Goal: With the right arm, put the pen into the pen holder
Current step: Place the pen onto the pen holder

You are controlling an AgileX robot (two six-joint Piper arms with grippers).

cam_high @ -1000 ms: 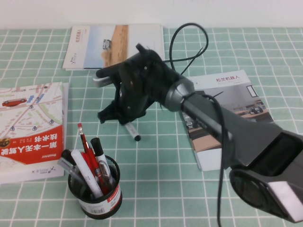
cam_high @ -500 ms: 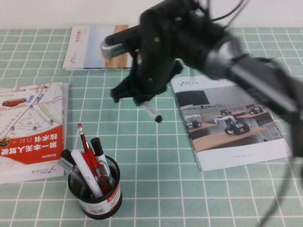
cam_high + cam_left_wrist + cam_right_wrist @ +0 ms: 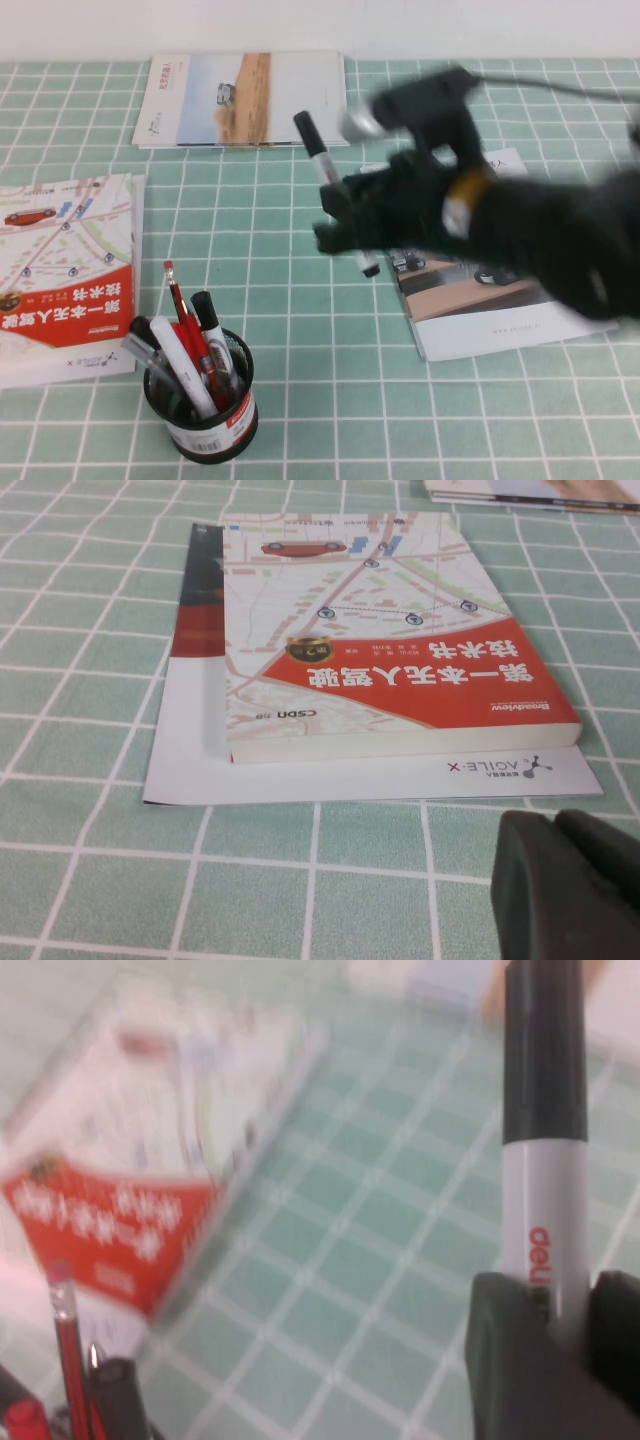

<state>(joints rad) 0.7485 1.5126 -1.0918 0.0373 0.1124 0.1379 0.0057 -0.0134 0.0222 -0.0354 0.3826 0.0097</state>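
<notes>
The pen [image 3: 322, 165], a white marker with a black cap, is gripped in my right gripper [image 3: 345, 218] and held in the air above the table's middle, cap pointing to the far left. The arm is blurred by motion. In the right wrist view the pen [image 3: 543, 1190] stands between the two black fingers [image 3: 505, 1350], which are shut on its barrel. The black mesh pen holder [image 3: 205, 425] stands at the near left, well to the left of and nearer than the gripper. My left gripper [image 3: 555, 825] hovers low over the mat near a book, shut and empty.
The holder contains several pens [image 3: 195, 345], red and black. A red-and-white book [image 3: 65, 270] lies left of it on a white sheet. A booklet [image 3: 245, 95] lies at the back. A brochure [image 3: 500, 305] lies under the right arm.
The right arm has lifted the pen off the table, swung to the right and turned, so the pen's cap now points up and away.
</notes>
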